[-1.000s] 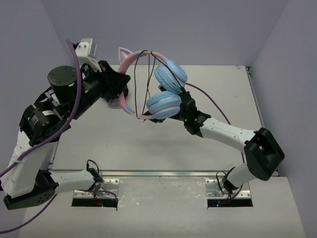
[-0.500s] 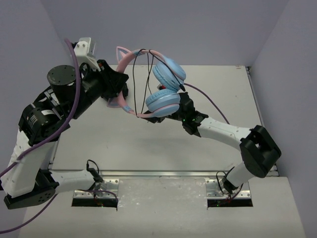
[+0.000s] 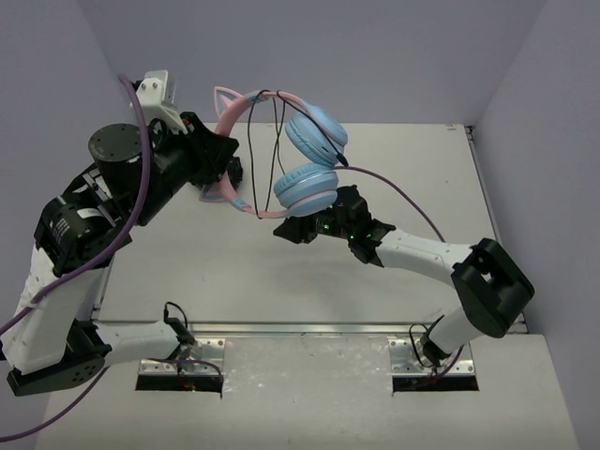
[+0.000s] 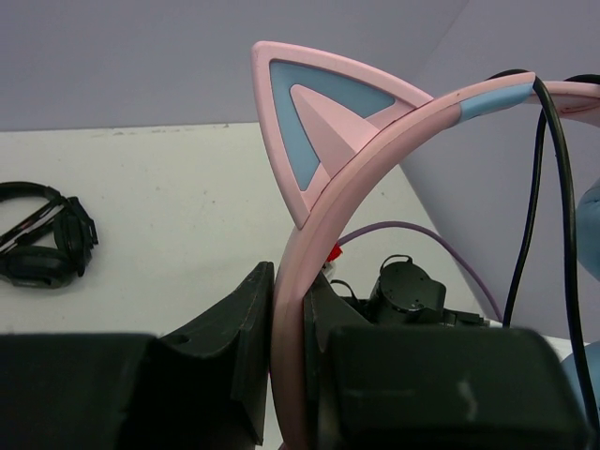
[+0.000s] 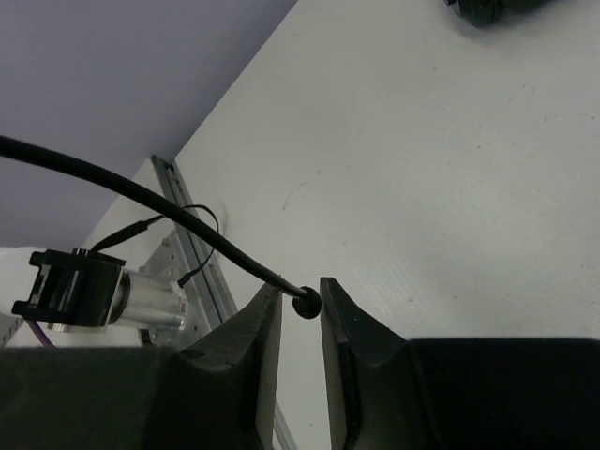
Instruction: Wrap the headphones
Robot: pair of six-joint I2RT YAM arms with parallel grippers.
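The headphones [image 3: 307, 186] hang in the air above the far left part of the tabletop [image 3: 234, 272], nothing of them touching the surface. The left gripper [image 4: 286, 281] has its fingers [image 4: 239, 337] closed tight on the pink headband [image 4: 292, 366], which rises from between them and curves away past one pink-and-blue cat ear [image 4: 314, 122]. In the overhead view the two light blue earcups sit one behind the other toward the middle of the tabletop's far edge, the nearer one just above the right gripper [image 5: 302, 295]. The thin black cable [image 5: 141, 197] is draped over the top of the headband and drops in long loops between the band and the earcups. Its end hangs up by the far earcup, not in the right gripper, whose jaws stand narrow, only a little wider than the cable; the tip only lines up with the gap between the fingertips in the right wrist view. A pair of all-black headphones [image 4: 42, 246] lies flat on the tabletop, well apart from the pink pair. A purple lead [image 4: 422, 227] arcs behind the headband toward the right arm.
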